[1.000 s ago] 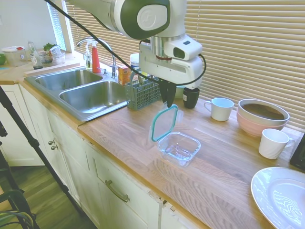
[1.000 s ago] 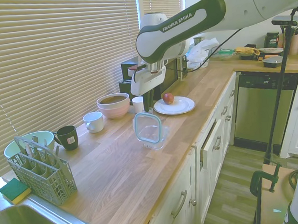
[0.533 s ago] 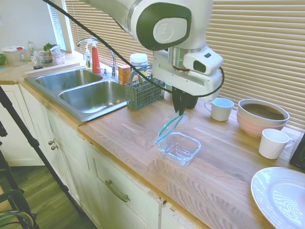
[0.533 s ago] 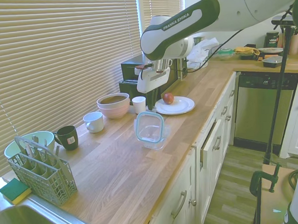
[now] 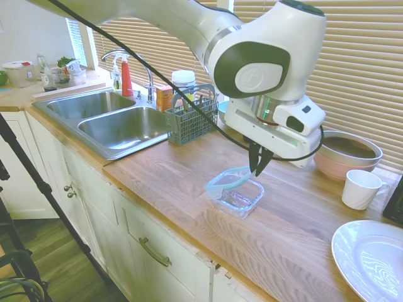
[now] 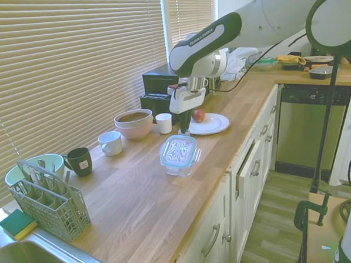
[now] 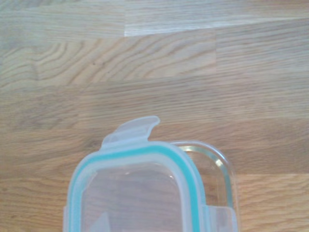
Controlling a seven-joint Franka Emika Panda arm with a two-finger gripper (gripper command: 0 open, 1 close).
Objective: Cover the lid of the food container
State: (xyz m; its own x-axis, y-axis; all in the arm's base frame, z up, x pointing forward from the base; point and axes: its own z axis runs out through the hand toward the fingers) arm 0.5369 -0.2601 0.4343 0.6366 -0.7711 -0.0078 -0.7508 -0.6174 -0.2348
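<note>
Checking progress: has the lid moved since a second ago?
Yes. The lid has tipped from nearly upright down toward the food container, away from the cutlery basket.

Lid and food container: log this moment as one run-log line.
lid: still tilted over food container, slightly offset | gripper: at lid's far edge, release not confirmed | snap tabs: not pressed

Bright daylight filters through the window blinds (image 5: 352, 56), lighting both exterior views evenly, with wide-angle bending near their edges. The wrist view is slightly soft.
</note>
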